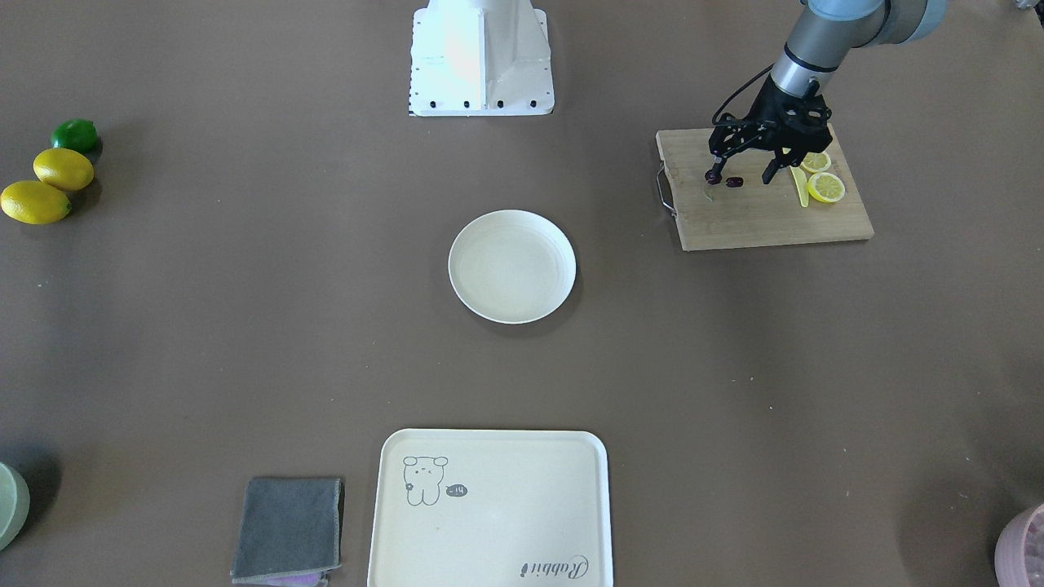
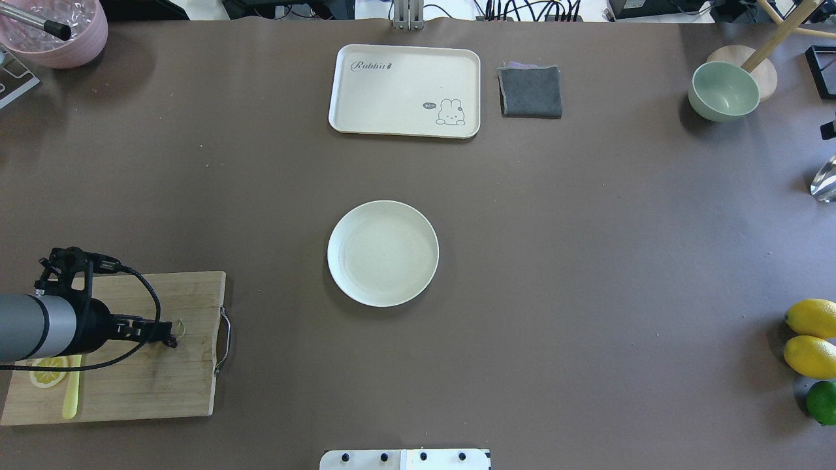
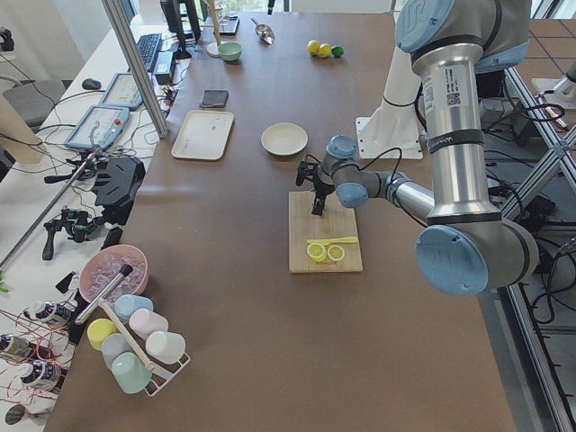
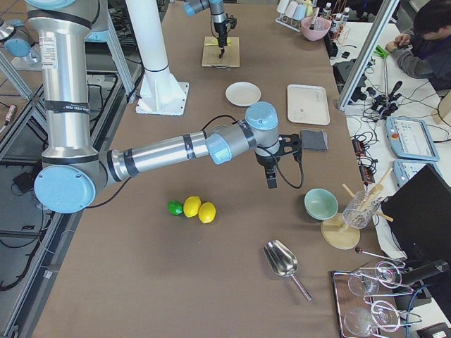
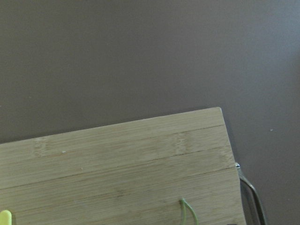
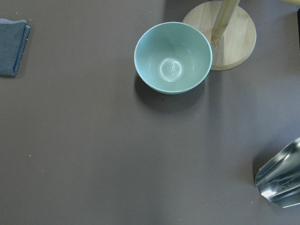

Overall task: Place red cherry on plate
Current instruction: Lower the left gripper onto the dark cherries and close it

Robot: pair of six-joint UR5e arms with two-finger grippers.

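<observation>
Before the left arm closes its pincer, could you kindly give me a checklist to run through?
1. The left pincer is open: ok.
2. The red cherry lies within its span on the cutting board: ok, though one fruit sits close to a tip.
3. The lemon slices are outside that span: ok.
4. The plate is empty, with bare table on the way to it: ok.
5. The right pincer is away from the plate: ok; it is open.
</observation>
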